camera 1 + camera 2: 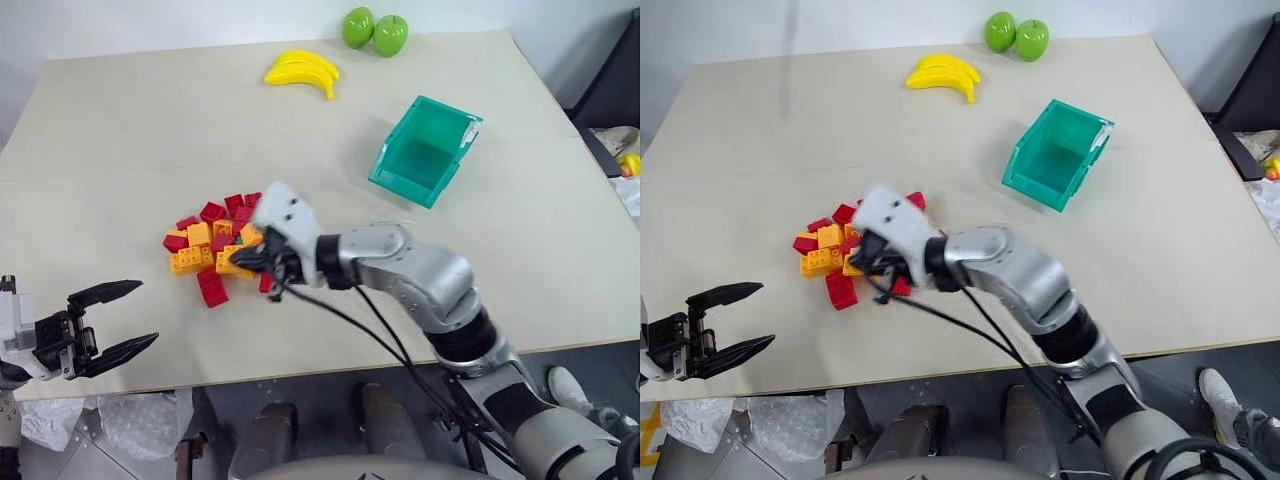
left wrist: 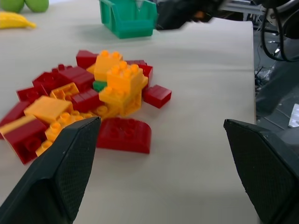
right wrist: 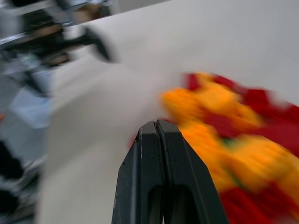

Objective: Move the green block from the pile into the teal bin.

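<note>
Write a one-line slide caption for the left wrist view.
Open left gripper faces the pile of red and orange bricks, the green block wedged among them, the teal bin beyond.

I found no text, brand, number or sign that I could read anywhere in the views. The teal bin (image 1: 425,150) carried a small white label (image 1: 470,135) on its far edge, but whatever was printed on it was too small for me to make out. The bricks of the pile (image 2: 93,98) showed only plain studs.
</note>
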